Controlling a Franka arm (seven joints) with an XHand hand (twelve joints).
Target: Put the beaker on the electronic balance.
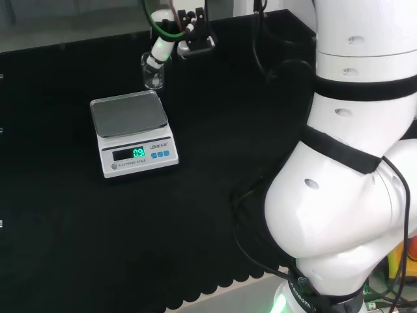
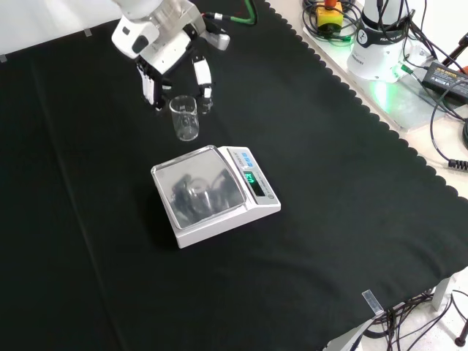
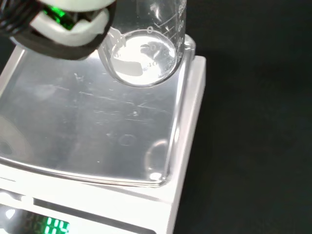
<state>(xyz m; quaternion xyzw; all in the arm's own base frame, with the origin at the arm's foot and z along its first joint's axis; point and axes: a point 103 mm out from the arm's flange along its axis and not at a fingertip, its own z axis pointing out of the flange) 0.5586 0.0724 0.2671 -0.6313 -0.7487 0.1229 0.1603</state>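
The beaker is clear glass and looks empty, upright, just off the far edge of the electronic balance; in the front view it sits at about eleven o'clock from the steel pan. I cannot tell from that view whether its base rests on the black worktop or hangs just above it. In the wrist view the round base shows over the pan's corner, so it may already be lifted a little. My hand stands behind it, at twelve o'clock from the beaker, with my fingers pointing down on either side of the glass. They seem to bracket or pinch it, though whether the pads truly touch I cannot say for sure. My worry is the grip: the wall is smooth and hard to see, and if I hold it only near the rim it could slip or tilt as I carry it toward six o'clock. If I travel too low, the base could catch the pan's raised edge and tip the beaker over or shove the balance along the cloth. If I let go before the base is flat and well inside the pan, it may land half on the corner and topple off. Pressing down on the pan would also upset the lit reading.
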